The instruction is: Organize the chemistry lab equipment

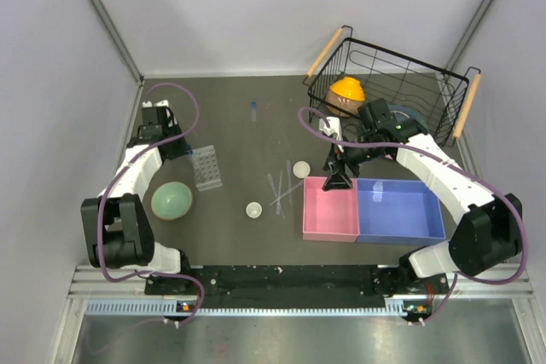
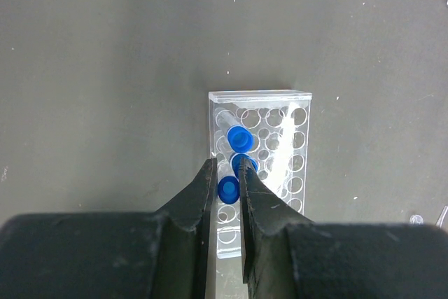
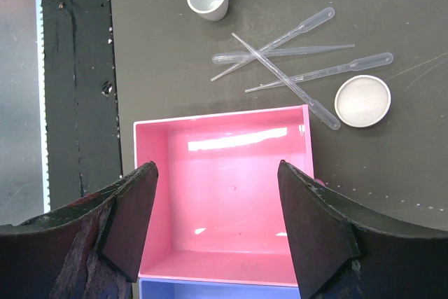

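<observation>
Hovering low over the clear tube rack (image 2: 260, 94) at the left of the table (image 1: 247, 138), the left end effector (image 2: 225, 162) has its jaws drawn narrow. Three blue-capped tubes (image 2: 240, 136) stand in the rack's left holes, and one cap shows in the slit between the fingers; whether they pinch it I cannot tell. One more tube (image 1: 253, 108) lies loose farther back. The right end effector (image 3: 217, 169) is spread wide and empty above the pink tray (image 3: 217, 117), which touches a blue tray (image 1: 401, 210). Just beyond the pink tray, four pipettes (image 3: 294, 54) lie crossed between two white dishes (image 3: 362, 101), all on the table
</observation>
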Robot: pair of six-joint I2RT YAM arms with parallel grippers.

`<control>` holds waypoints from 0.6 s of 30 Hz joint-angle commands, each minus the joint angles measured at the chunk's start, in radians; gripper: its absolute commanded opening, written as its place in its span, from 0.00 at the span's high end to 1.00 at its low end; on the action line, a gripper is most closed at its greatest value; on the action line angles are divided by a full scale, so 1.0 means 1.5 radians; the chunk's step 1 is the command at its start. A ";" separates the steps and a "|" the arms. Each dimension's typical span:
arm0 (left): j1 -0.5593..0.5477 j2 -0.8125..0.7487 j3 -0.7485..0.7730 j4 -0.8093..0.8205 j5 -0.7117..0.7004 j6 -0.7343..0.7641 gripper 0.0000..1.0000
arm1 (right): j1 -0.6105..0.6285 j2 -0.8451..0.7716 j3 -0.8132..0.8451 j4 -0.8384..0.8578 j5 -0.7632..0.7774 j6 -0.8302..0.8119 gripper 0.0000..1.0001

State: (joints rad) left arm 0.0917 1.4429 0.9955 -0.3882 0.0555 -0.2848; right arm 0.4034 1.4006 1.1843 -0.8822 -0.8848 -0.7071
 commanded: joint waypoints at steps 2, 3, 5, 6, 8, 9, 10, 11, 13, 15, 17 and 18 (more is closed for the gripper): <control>-0.004 -0.001 0.005 -0.027 0.005 0.011 0.79 | -0.004 -0.008 0.009 0.010 -0.027 -0.014 0.30; -0.003 -0.003 0.005 -0.026 0.007 0.010 0.78 | -0.003 -0.009 0.009 0.011 -0.027 -0.014 0.30; -0.004 -0.007 0.003 -0.029 0.008 0.010 0.71 | -0.004 -0.011 0.008 0.010 -0.027 -0.013 0.30; -0.004 -0.009 0.003 -0.029 0.009 0.009 0.69 | -0.003 -0.011 0.008 0.011 -0.027 -0.013 0.30; -0.004 -0.015 0.002 -0.032 0.011 0.008 0.64 | -0.004 -0.014 0.007 0.010 -0.026 -0.015 0.30; -0.004 -0.016 0.003 -0.035 0.012 0.008 0.62 | -0.003 -0.014 0.007 0.011 -0.025 -0.015 0.30; -0.004 -0.020 0.003 -0.036 0.014 0.008 0.60 | -0.003 -0.014 0.006 0.010 -0.025 -0.014 0.30; -0.004 -0.026 0.004 -0.038 0.015 0.007 0.59 | -0.004 -0.014 0.007 0.011 -0.025 -0.013 0.30; -0.004 -0.034 0.005 -0.043 0.016 0.007 0.53 | -0.003 -0.015 0.007 0.010 -0.024 -0.013 0.30; -0.004 -0.050 0.009 -0.052 0.016 0.008 0.48 | -0.004 -0.015 0.008 0.011 -0.025 -0.012 0.30; -0.004 -0.068 0.012 -0.056 0.011 0.011 0.43 | -0.003 -0.016 0.009 0.010 -0.025 -0.011 0.30; -0.003 -0.076 0.013 -0.059 0.009 0.011 0.41 | -0.003 -0.015 0.010 0.010 -0.025 -0.010 0.30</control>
State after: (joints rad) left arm 0.0898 1.4078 0.9955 -0.4572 0.0673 -0.2829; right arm 0.4034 1.4006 1.1843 -0.8825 -0.8848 -0.7067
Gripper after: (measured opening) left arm 0.557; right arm 0.702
